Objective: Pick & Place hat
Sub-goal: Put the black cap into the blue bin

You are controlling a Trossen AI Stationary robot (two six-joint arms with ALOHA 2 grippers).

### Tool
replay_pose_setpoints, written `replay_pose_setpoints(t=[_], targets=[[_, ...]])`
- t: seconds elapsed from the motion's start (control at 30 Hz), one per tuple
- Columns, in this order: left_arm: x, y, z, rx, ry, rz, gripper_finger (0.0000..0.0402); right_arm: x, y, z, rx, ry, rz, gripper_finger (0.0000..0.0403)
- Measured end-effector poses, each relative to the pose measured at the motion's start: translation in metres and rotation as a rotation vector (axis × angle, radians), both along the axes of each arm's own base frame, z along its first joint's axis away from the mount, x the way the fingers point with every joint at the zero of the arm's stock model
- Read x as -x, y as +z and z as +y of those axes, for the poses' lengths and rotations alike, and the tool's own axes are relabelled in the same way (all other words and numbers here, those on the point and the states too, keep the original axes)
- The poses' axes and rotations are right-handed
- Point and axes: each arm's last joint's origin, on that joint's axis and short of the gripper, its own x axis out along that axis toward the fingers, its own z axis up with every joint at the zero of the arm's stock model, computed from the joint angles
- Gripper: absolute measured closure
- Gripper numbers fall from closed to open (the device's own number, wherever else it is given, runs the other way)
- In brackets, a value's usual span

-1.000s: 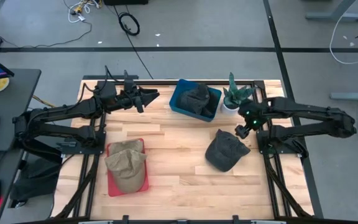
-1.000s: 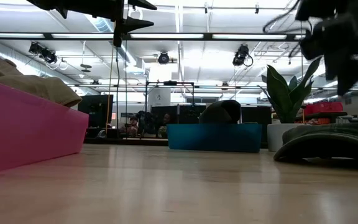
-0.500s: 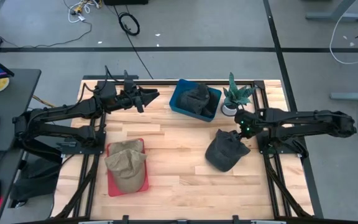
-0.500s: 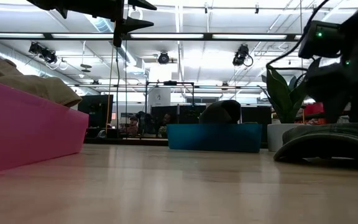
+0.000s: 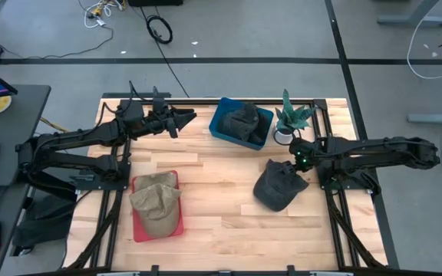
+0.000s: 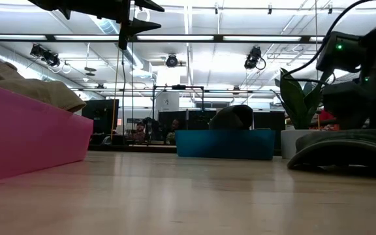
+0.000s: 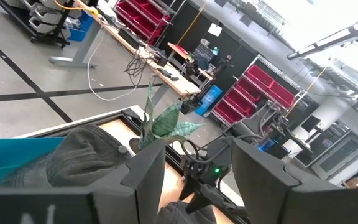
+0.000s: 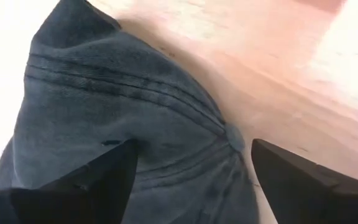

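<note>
A dark grey cap (image 5: 276, 188) lies crown up on the wooden table, right of centre; it shows in the low view (image 6: 344, 147) and fills the right wrist view (image 8: 135, 118). My right gripper (image 5: 298, 159) is open and low over the cap's far right part, one finger over the crown (image 8: 191, 180), the other just past its edge. My left gripper (image 5: 181, 119) hangs open, high above the table's far left part (image 7: 194, 186), touching nothing. A tan hat (image 5: 157, 201) rests in a pink tray (image 5: 138, 230). My right gripper comes at the dark cap from above, slanting from the table's right, its open fingers (image 8: 86, 180) standing either side of the crown's top seams (image 8: 222, 134). Whether the fingertips touch the cloth cannot be told. The cap lies flat on the table.
A blue bin (image 5: 219, 115) with another dark hat (image 5: 244, 119) stands at the far edge. A potted plant (image 5: 290, 116) stands just beyond my right gripper. The pink tray sits near left. Bare wood (image 5: 213, 192) lies between the tray and the dark cap.
My right gripper has come down from above the table, ending close over the dark cap. The cap itself has stayed where it was.
</note>
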Motion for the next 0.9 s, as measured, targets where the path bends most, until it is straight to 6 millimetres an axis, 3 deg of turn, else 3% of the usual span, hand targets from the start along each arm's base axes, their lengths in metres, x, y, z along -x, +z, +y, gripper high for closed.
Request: replay_pose_setpoints(t=[0.33,0.47,0.6,0.83,0.9], targets=[[0.0,0.0,0.0,0.0,0.0,0.0,0.0216,0.005,-0.018,0.002,-0.036,-0.042,-0.015,0.0097],[0.0,0.0,0.0,0.0,0.0,0.0,0.0216,0.005,-0.018,0.002,-0.034,-0.042,-0.021,0.0125],[0.0,0.0,0.0,0.0,0.0,0.0,0.0216,0.006,-0.019,0.002,-0.03,-0.045,-0.016,0.0191],[0.0,0.0,0.0,0.0,0.0,0.0,0.0216,0.0,-0.018,0.003,-0.098,0.002,-0.098,0.036],[0.0,0.0,0.0,0.0,0.0,0.0,0.0216,-0.005,-0.015,0.003,-0.103,0.02,-0.154,0.0387]])
